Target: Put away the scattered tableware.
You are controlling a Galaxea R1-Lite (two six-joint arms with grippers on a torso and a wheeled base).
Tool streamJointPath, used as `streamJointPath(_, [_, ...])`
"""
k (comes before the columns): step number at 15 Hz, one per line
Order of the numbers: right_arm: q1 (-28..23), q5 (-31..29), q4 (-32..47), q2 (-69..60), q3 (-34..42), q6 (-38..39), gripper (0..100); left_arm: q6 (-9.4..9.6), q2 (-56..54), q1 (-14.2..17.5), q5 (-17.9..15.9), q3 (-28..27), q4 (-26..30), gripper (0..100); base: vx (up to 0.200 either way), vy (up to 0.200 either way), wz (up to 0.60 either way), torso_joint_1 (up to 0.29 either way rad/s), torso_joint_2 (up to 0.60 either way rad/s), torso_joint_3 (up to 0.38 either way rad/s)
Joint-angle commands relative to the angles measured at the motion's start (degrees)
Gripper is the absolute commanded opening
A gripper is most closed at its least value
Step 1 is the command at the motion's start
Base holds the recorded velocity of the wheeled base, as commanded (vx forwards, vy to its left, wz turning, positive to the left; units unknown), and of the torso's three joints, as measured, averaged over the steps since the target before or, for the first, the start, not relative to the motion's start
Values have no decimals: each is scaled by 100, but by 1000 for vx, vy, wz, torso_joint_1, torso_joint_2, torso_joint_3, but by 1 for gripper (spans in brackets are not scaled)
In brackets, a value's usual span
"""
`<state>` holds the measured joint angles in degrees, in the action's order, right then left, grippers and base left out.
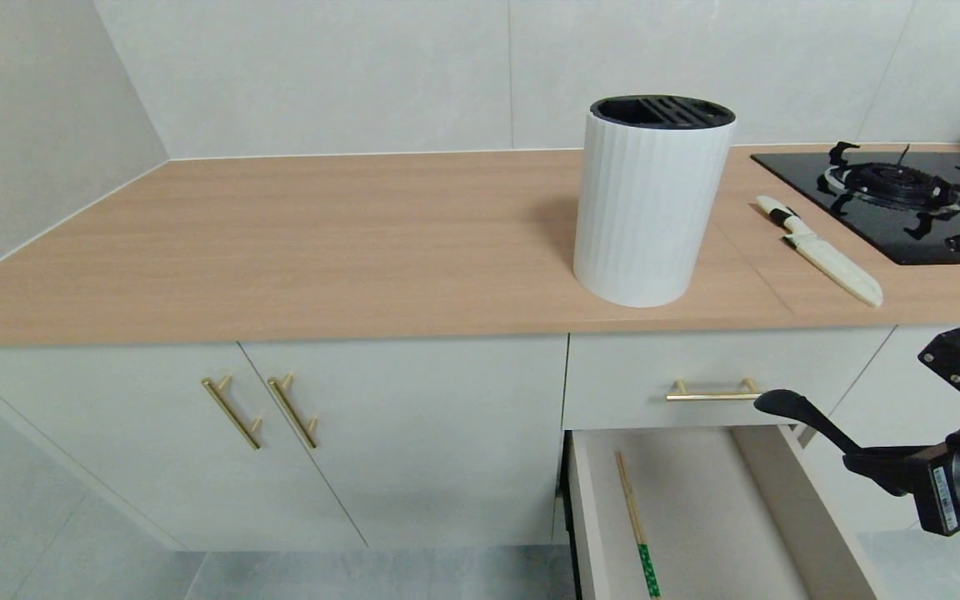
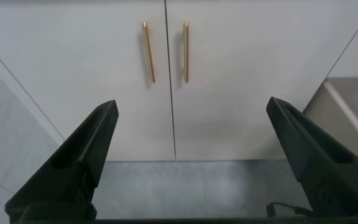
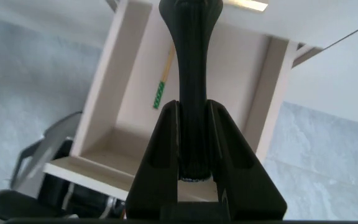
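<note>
A black utensil (image 1: 795, 412) with a long handle hangs above the open drawer (image 1: 587, 500), and my right gripper (image 1: 892, 467) is shut on that handle. From the right wrist, the utensil (image 3: 190, 37) runs out between the closed fingers of the right gripper (image 3: 193, 115), over the drawer (image 3: 104, 93). A pair of chopsticks (image 1: 634, 521) with green ends lies inside; the same chopsticks (image 3: 163, 81) show in the right wrist view. A white knife (image 1: 822, 250) lies on the counter near the stove. My left gripper (image 2: 191, 106) is open and empty, facing the cabinet doors.
A tall white knife block (image 1: 651, 200) stands on the wooden counter (image 1: 322, 242) above the drawer. A black gas stove (image 1: 897, 196) sits at the right. Two cabinet doors with gold handles (image 2: 148, 53) are to the left of the drawer.
</note>
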<state>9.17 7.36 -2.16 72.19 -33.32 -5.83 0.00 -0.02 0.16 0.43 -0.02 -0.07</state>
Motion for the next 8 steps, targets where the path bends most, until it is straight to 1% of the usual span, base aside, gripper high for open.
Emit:
streamJointPath(1, [15,2,5,40,18,-24,0,0,2,2,1,2,-1,100,0,0,0,-207,486,256])
streamJointPath(8, [15,11,-4,181,97,-164,0,0,2,2,1,2,-10,100,0,0,0,-211,470,261])
